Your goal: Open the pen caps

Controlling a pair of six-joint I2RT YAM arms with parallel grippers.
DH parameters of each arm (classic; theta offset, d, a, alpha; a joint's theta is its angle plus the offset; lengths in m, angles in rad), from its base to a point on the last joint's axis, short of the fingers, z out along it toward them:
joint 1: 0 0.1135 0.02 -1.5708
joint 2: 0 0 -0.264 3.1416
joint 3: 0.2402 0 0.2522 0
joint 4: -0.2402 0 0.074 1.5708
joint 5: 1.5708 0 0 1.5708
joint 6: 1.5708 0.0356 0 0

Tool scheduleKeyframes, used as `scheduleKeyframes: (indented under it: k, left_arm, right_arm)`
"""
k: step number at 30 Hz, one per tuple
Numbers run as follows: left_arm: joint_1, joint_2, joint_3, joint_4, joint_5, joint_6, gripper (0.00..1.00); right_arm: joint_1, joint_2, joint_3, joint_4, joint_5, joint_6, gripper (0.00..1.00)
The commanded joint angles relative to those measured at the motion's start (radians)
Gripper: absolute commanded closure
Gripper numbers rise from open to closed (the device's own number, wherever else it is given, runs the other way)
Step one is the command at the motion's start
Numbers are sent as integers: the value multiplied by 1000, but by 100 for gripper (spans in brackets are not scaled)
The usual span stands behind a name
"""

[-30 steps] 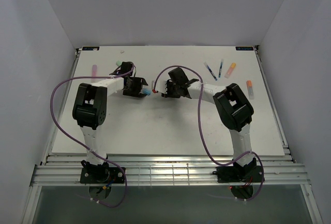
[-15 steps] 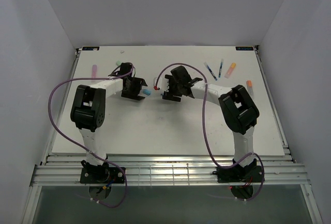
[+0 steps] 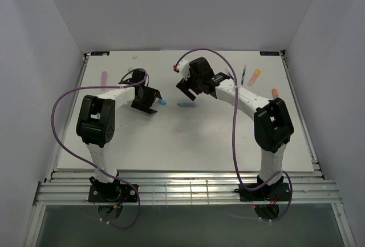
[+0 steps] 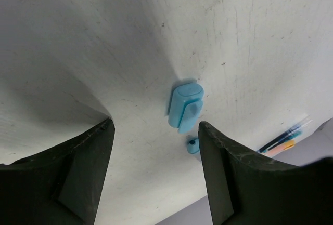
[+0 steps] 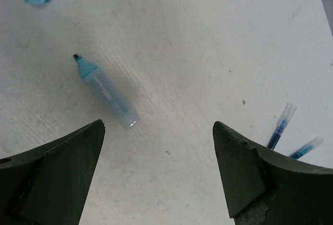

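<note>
Stubby light-blue plastic cap [image 4: 184, 105] lies off its translucent blue highlighter [image 5: 106, 92]. Left gripper [image 4: 155, 131] and right gripper [image 5: 157, 126] are spread and empty. The far-right pens [image 3: 244, 76] look unopened.

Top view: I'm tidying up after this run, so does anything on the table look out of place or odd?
Only the light blue pen: it lies uncapped in the middle of the table, tip exposed, and its cap lies apart from it, beside the left gripper. No spill or damage shows.

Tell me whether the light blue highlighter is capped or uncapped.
Uncapped: the light blue highlighter lies with its tip bare, and its cap lies apart from it.
</note>
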Motion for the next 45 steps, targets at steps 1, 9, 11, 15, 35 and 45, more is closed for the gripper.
scheduleKeyframes:
  k: [1,9,11,15,35,45]
  left_arm:
    - [-8,-89,0,-38,-12,71,25]
    - [-9,-120,12,-36,-26,157,25]
    - [-8,-123,25,-38,-32,191,25]
    - [-8,-123,44,-35,-49,228,26]
    - [-3,-16,229,-24,-50,329,30]
    - [-3,-11,223,-12,-40,341,31]
  right_arm:
    - [-36,64,193,-180,192,298,10]
    - [-340,-18,86,-182,174,674,10]
    - [-384,-41,50,-181,237,647,10]
    - [-453,-58,7,-188,362,558,8]
    - [-524,196,300,-140,-54,345,28]
    - [-504,341,429,-74,-163,352,48]
